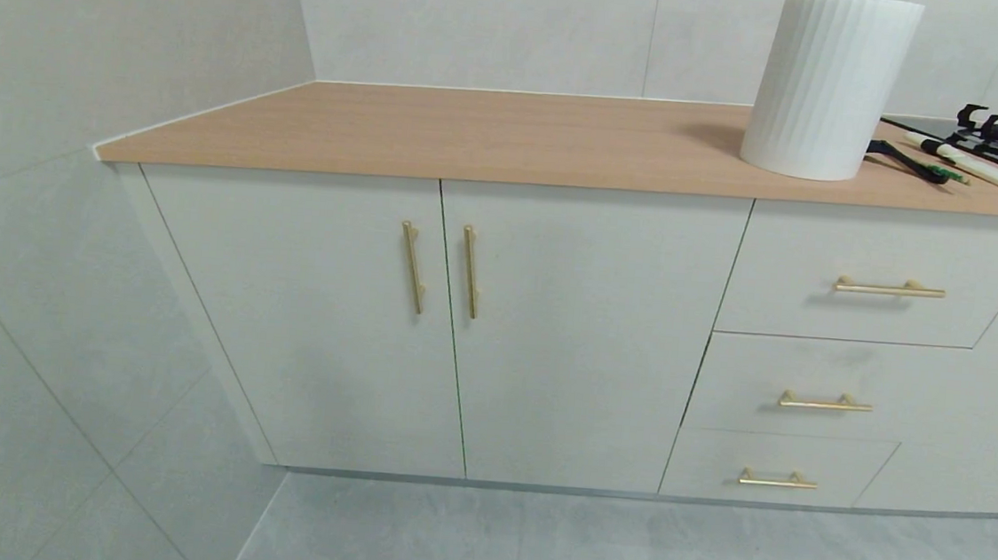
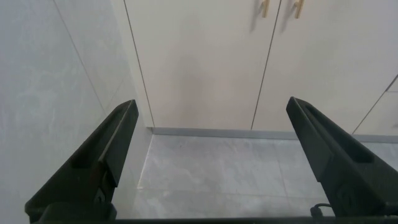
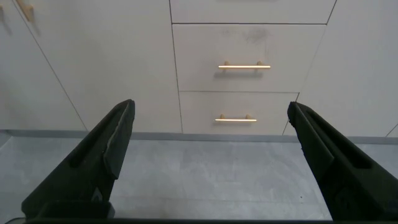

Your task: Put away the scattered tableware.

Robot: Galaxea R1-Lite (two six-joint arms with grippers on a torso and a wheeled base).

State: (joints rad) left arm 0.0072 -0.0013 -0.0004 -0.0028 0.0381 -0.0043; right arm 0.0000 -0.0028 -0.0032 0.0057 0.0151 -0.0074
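You face a smooth wood-grain countertop point(image 1: 475, 136) over matte pale cabinets. At its right end, slender utensils point(image 1: 971, 164) lie loose beside a ribbed white cylinder point(image 1: 826, 83), so I judge nothing is put away yet. In the left wrist view, your left gripper point(image 2: 210, 109) hangs spread wide and empty before flat doors point(image 2: 205, 62). In the right wrist view, your right gripper point(image 3: 210, 107) gapes empty before drawers point(image 3: 249, 37) with thin brass handles point(image 3: 244, 66).

Canister point(image 1: 826, 83) is ribbed white, countertop point(image 1: 475, 136) tan wood-grain, cabinets point(image 1: 300, 318) off-white, handles point(image 1: 414, 266) gold.
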